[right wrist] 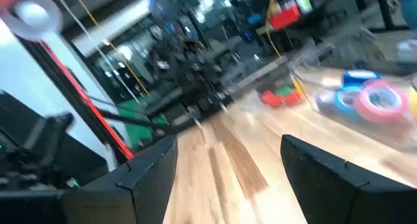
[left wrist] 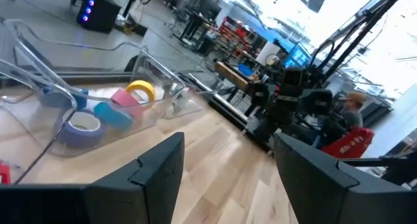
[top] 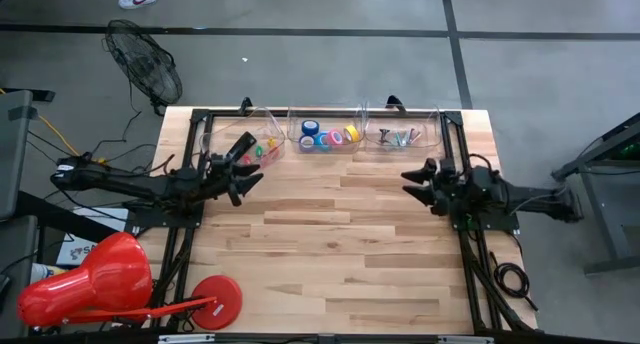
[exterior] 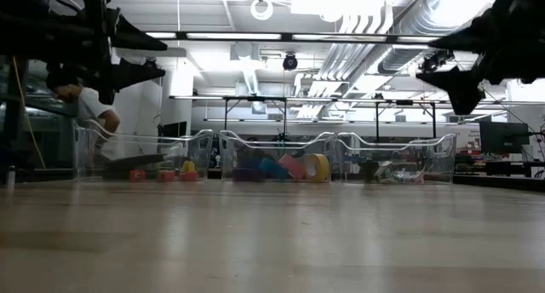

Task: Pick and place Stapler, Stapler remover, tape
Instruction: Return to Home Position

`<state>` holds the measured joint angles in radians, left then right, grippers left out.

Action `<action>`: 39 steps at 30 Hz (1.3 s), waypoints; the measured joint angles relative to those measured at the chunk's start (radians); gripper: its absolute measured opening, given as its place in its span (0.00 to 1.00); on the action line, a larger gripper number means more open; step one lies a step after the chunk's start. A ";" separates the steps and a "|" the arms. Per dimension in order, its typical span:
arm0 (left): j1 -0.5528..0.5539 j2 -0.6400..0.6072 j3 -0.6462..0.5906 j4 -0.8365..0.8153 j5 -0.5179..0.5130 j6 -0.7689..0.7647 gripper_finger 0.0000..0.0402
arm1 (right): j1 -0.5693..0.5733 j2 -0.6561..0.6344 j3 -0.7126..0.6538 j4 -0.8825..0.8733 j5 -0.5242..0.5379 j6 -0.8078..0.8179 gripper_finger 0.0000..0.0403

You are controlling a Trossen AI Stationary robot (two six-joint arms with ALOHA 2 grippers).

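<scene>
we see a pale wooden table point(top: 330, 254), its planks running side to side. three transparent bins stand in a row along its far edge, close together: the left bin point(top: 275, 124), the middle bin point(top: 340, 114) and the right bin point(top: 425, 124). a black left frame point(top: 185, 224) and a black right frame point(top: 470, 252) run along the table's sides. a flat red disc point(top: 216, 301) sits at the near left corner.
</scene>
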<state>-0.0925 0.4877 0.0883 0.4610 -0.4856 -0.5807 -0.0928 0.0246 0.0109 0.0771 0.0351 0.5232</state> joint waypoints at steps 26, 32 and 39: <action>0.000 -0.002 -0.001 -0.181 0.514 0.225 0.58 | -0.037 0.001 0.001 -0.057 -0.042 0.130 0.65; 0.000 -0.038 -0.001 -0.180 0.689 0.241 0.58 | -0.037 0.001 0.001 -0.057 -0.038 0.130 0.65; 0.000 -0.062 -0.001 -0.315 0.711 0.184 0.58 | -0.037 0.001 0.000 -0.056 -0.036 0.130 0.65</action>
<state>-0.0921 0.4255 0.0875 0.1460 0.2253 -0.3971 -0.1303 0.0257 0.0113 0.0206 -0.0011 0.6537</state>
